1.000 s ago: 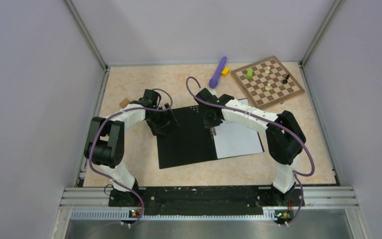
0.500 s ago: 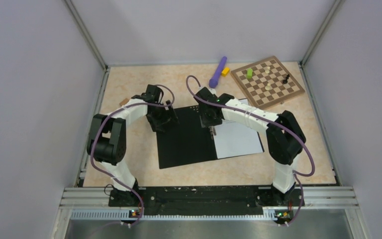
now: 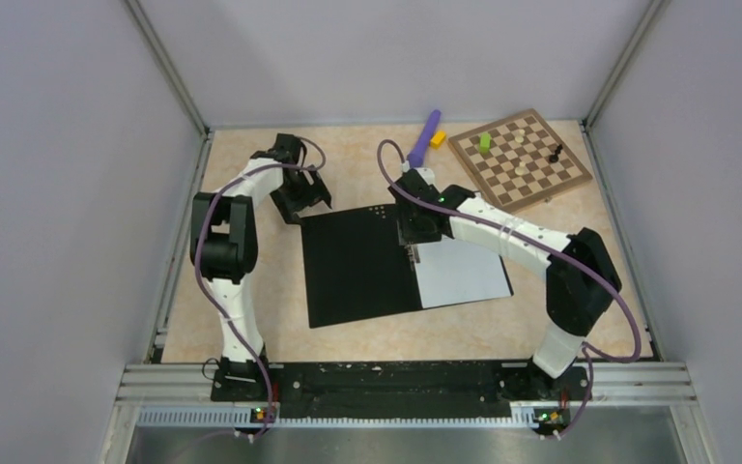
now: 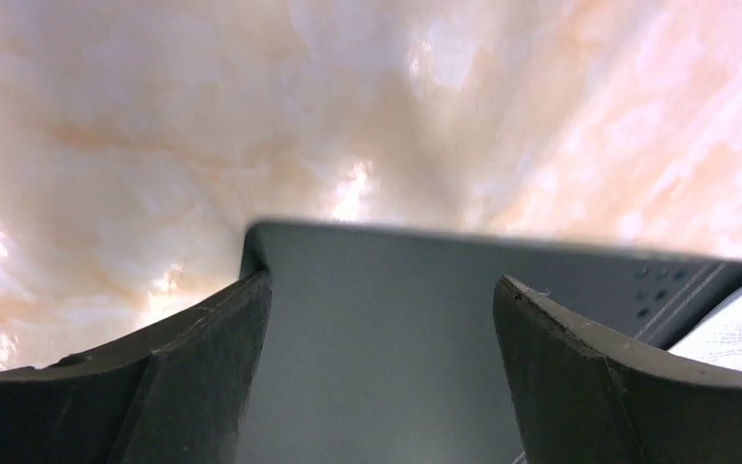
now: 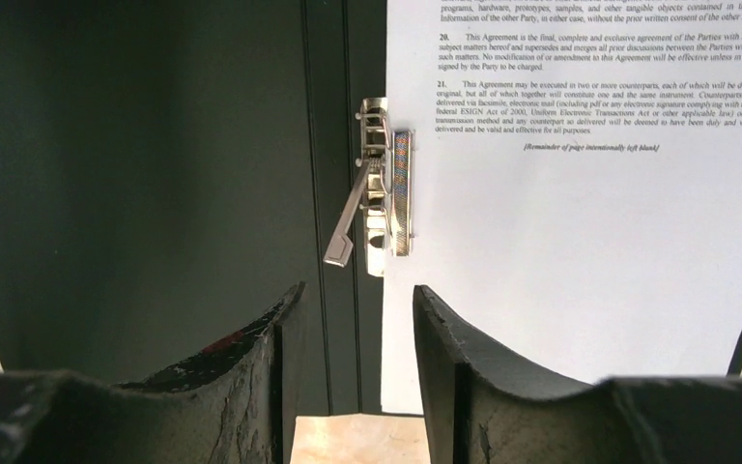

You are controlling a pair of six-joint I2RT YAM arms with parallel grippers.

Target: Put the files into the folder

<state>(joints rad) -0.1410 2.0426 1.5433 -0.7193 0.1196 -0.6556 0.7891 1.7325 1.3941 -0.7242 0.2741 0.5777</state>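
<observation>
Files (image 3: 464, 275) in open folder (image 3: 357, 266), right jaws parted above clip (image 5: 377, 184), left jaws spread near corner

Straight ahead of the right gripper (image 5: 357, 290), in line with its narrow finger gap, the metal clip (image 5: 377, 184) rises from the folder (image 5: 135, 174). The files (image 5: 580, 242) lie flat to its right. Ahead of the wide-parted left gripper (image 4: 382, 282) the way is low: folder corner, then table (image 4: 155, 97).
</observation>
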